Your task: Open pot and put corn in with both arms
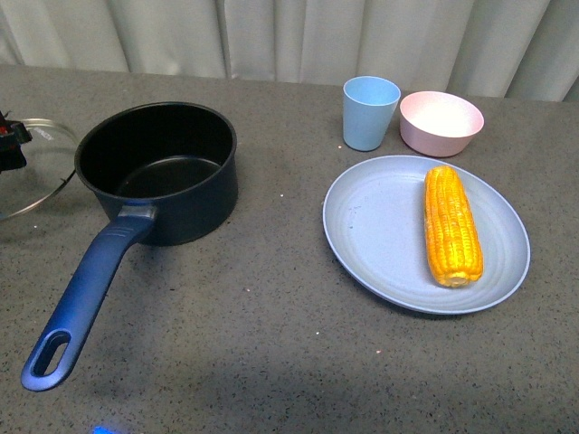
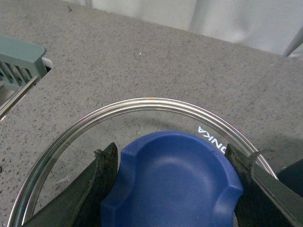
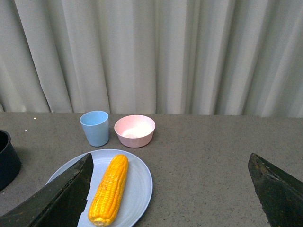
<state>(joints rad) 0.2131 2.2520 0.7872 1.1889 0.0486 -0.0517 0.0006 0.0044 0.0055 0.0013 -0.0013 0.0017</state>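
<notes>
The dark navy-blue round saucepan (image 1: 194, 210) stands uncovered, a clear glass lid (image 1: 38, 172) just beside it. A yellow-orange corn cob (image 1: 452, 226) lies on a pale blue round plate (image 1: 380, 231).

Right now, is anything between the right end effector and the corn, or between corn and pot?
Nothing visible. The corn lies bare on the plate before the open right end effector. The pot stands open, its lid held aside by the left end effector. The cup and bowl stand behind the plate, off the path.
</notes>
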